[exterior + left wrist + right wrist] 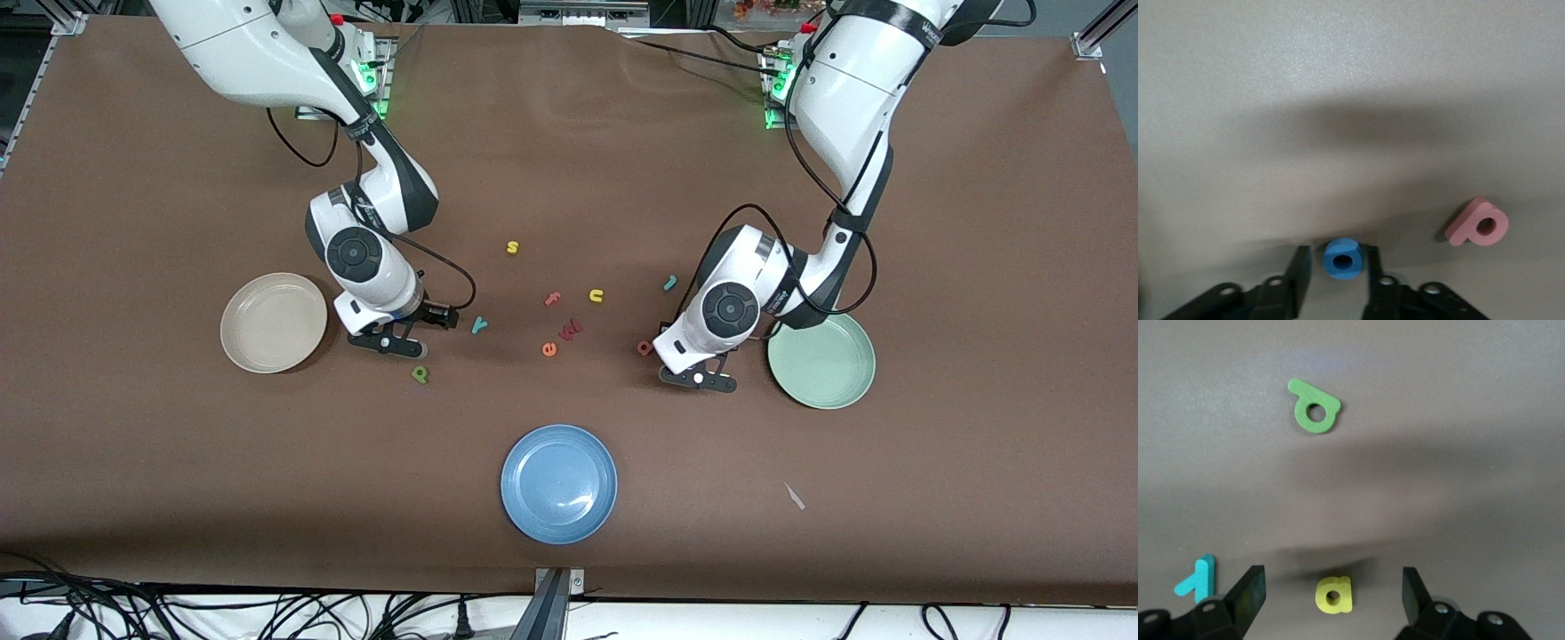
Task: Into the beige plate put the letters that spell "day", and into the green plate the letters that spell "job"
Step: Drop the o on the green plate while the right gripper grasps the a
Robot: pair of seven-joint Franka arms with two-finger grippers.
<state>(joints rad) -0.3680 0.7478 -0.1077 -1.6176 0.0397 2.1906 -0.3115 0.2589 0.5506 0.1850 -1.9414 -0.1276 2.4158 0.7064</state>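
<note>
Both arms are low on the table, each working the end nearest its own plate, which makes sense for short carries. L gripper (698,378) sits just beside the green plate (822,360), and in the left wrist view its fingers (1301,267) bracket the blue "o" (1343,259). Neither finger looks to be touching it and each side shows a gap, so I call it drawn in narrow but not clamped, with the ring flat on the cloth between the tips. The pink "b" (1477,223) lies outside the fingers, off to one side and clear of them, so it shouldn't get dragged. The teal "j" (670,283) is well apart from the fingers and untouched. R gripper (388,342) is down beside the beige plate (274,322) with its fingers (1251,587) spread wide, holding nothing. The yellow "a" (1333,594) lies centred between them, approx midway, lined up for a straight pinch. The teal "y" (1197,577) is just outside one finger, close enough that it could get nudged, imo. The green "p" (1313,407) lies ahead of the fingertips, well clear. Both plates are empty, so none of the six letters is in yet. The blue plate (558,483) isn't part of the job.
</note>
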